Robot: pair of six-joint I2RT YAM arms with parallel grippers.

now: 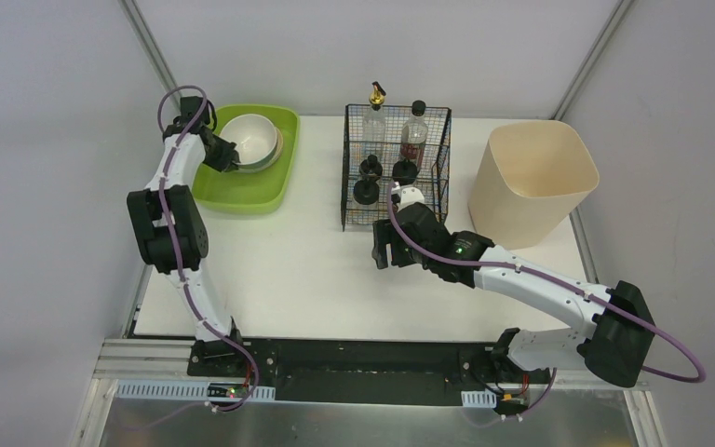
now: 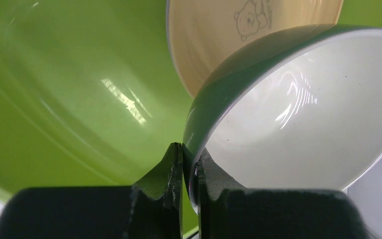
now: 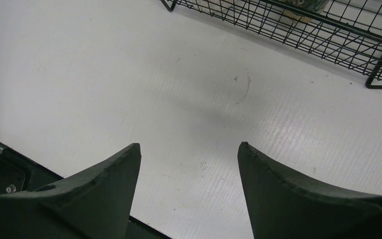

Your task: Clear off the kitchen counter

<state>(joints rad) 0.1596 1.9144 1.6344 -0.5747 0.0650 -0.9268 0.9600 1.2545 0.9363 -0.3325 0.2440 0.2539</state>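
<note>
The kitchen counter (image 1: 298,270) is a white tabletop with a black-and-metal rail at its front. My left gripper (image 1: 231,155) is shut on the rim of a green-outside, white-inside bowl (image 1: 249,138), holding it tilted over the green tray (image 1: 251,191). In the left wrist view the fingers (image 2: 176,169) pinch the bowl's rim (image 2: 298,129), with a cream plate (image 2: 219,35) bearing a bear drawing behind it. My right gripper (image 1: 382,251) is open and empty above bare counter (image 3: 189,99), just in front of the black wire basket (image 1: 396,168).
The wire basket (image 3: 328,30) holds two bottles (image 1: 413,130) and several small dark items. A tall cream bin (image 1: 532,182) stands at the back right. White walls close in both sides.
</note>
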